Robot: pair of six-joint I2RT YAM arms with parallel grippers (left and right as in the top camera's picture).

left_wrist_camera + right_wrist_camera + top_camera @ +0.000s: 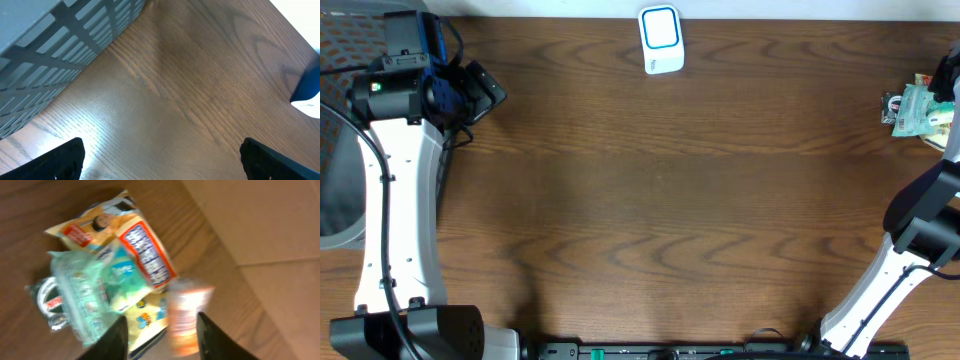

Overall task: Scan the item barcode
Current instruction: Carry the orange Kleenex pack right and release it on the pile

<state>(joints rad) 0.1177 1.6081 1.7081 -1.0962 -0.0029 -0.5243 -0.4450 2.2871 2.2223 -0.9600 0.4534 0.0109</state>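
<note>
My left claw (162, 150) hangs high over the desk (165, 90), its fingers (60, 160) spread as wide as they go and only bare wood grain showing in the gap. Past them on one side stands a grey slatted basket (60, 55). At the opposite edge of that wrist view I catch a corner of the blue-and-white scanner (307, 92).

My right claw (161, 325) is partly spread above the pile of packets (100, 280). An orange-and-white item (187, 320), badly blurred, sits in the gap, closer to one finger than the other, and I cannot tell whether either finger touches it. Just beyond lie a green-wrapped packet (87, 290) and a yellow packet (145, 255) with a red-bordered label, overlapping each other. Behind them rises a plain beige surface (260, 220).

From overhead, the pile rests at the desk's right edge, well apart from the scanner, which stands at the middle of the far edge.
</note>
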